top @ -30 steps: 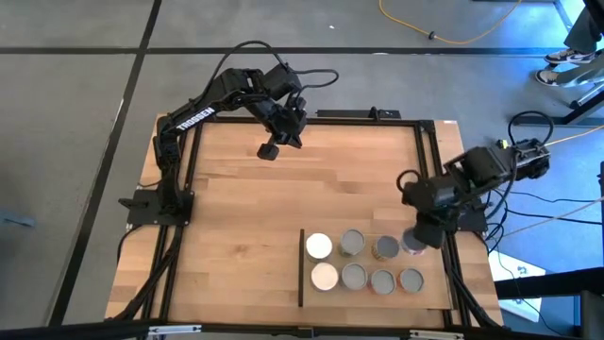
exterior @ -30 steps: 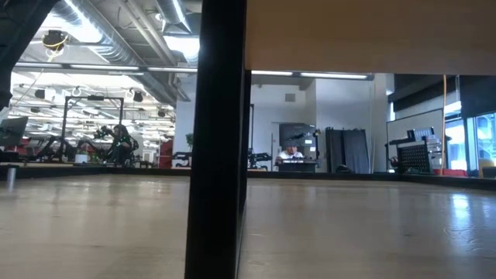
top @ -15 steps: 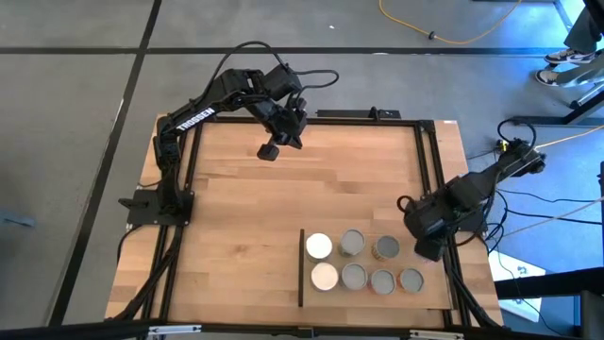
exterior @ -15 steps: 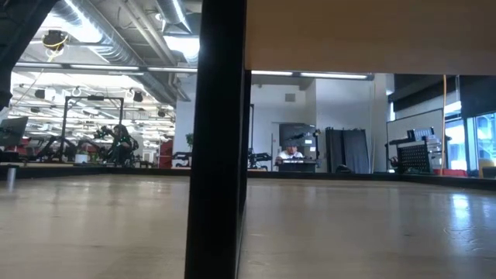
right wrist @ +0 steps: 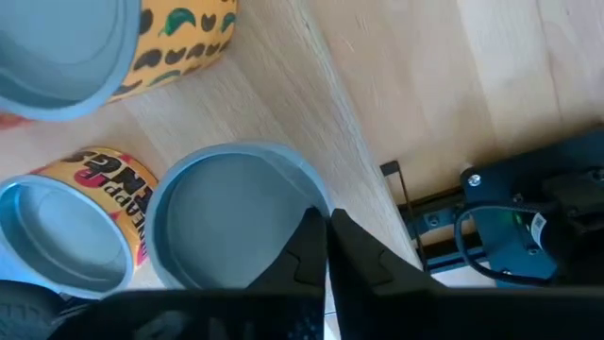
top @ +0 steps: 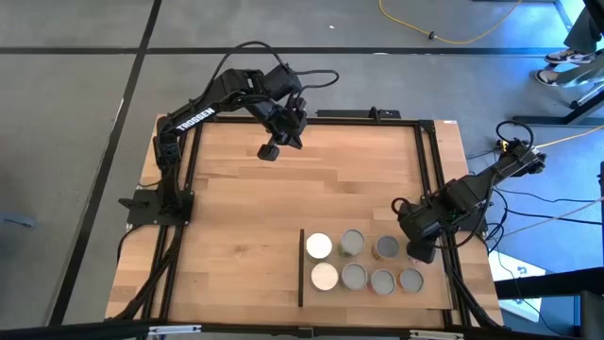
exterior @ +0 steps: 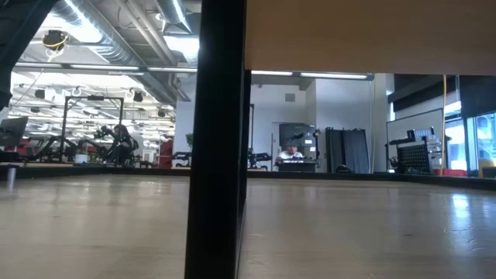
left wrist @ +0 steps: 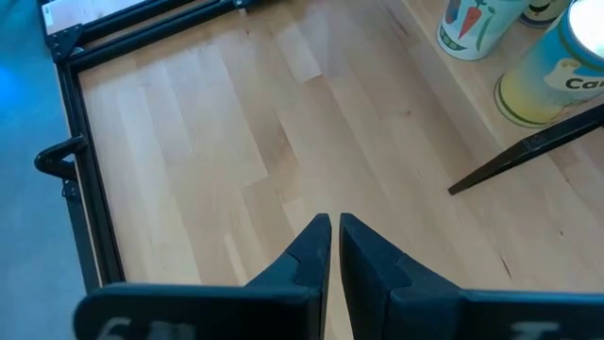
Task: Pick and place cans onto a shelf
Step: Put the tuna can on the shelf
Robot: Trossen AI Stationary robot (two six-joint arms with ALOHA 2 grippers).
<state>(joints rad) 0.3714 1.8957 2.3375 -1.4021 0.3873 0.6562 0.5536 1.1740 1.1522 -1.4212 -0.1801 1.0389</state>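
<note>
We start at the near edge of the table (top: 236, 208), where the shelf (top: 434, 300) lies flat toward the near right corner, its thin dark strip (top: 301, 268) along the short edge that faces the table's middle. On it stand the cans (top: 352, 275) in two rows: nearest the strip we see two white-topped cans (top: 319, 246), then silver-grey tops running toward the right edge, some with orange sides. An eighth can at the right end of the far row is hidden in the high view under the right gripper (right wrist: 327, 227). In the right wrist view that gripper's fingers are pressed together, empty, their tips just over the rim of a grey-topped can (right wrist: 236, 222); beside it stands a can with red lettering (right wrist: 71, 231) and another with a yellow, dark-patterned side (right wrist: 142, 42). The right arm (top: 453, 203) reaches in from the right edge of the table.

Farther off, near the far edge and left of its middle, the left gripper (top: 268, 151) hangs above bare wood, well apart from the cans. In its wrist view the two fingers (left wrist: 316, 247) are nearly together with a thin gap between them, holding nothing.
</note>
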